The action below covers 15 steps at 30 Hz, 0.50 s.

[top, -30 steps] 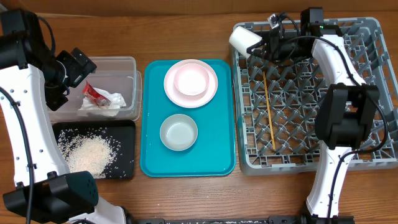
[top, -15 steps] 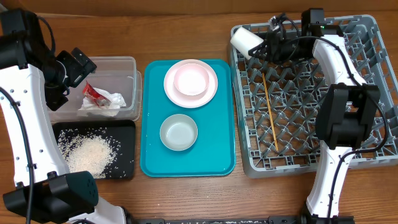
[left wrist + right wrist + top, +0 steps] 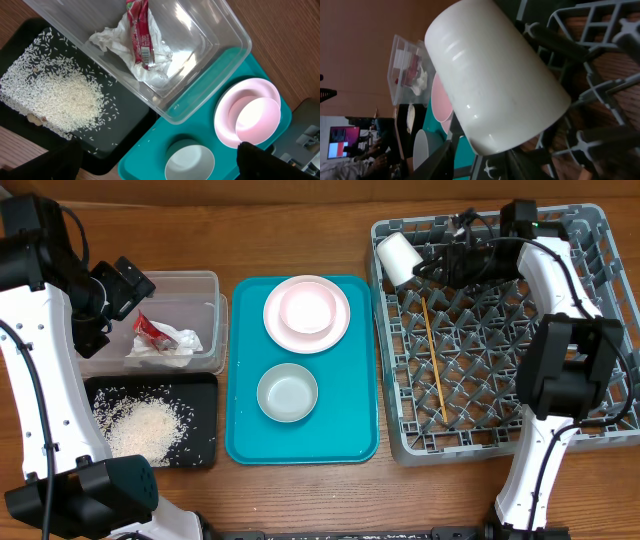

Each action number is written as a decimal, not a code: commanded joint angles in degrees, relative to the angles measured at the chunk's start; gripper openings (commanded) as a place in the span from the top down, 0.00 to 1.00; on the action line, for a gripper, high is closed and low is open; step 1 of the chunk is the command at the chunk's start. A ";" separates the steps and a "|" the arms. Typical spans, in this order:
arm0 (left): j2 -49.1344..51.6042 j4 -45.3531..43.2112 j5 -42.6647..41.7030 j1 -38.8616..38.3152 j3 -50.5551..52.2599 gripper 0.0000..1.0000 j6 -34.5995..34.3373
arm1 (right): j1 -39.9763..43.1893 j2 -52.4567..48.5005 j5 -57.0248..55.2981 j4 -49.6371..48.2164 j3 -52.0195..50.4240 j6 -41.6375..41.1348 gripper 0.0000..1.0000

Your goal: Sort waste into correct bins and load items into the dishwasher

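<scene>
Released just now, the white cup was left lying in the dish rack's corner; right jaws were parted, left jaws spread wide.

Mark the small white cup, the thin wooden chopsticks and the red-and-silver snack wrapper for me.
Small white cup (image 3: 397, 253): overhead view, its side wall.
Thin wooden chopsticks (image 3: 433, 358): overhead view, midway along their length.
Red-and-silver snack wrapper (image 3: 139, 32): left wrist view, middle of its red face.

Robotics lab, by the look. White left arm and right arm stood at a wooden table; lit monitor showed lower left, right wrist view.
</scene>
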State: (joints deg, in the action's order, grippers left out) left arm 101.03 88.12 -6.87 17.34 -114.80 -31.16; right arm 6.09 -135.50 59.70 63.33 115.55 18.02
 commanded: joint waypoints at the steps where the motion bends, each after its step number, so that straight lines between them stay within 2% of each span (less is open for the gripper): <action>1: -1.40 -0.09 -0.07 -0.11 -1.07 0.00 0.74 | 0.72 -0.26 -0.28 0.50 0.55 -0.09 0.65; 7: -1.40 -0.09 -0.07 -0.11 -1.07 0.00 0.74 | 1.07 -0.15 -9.55 4.11 4.87 -2.21 0.66; 15: -1.40 -0.09 -0.07 -0.11 -1.07 0.00 0.74 | 0.52 -0.15 -17.62 12.15 16.35 -5.03 0.69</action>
State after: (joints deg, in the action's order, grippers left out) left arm 101.03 88.12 -6.90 17.34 -114.80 -31.16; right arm 6.74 -135.50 45.67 74.41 127.96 14.24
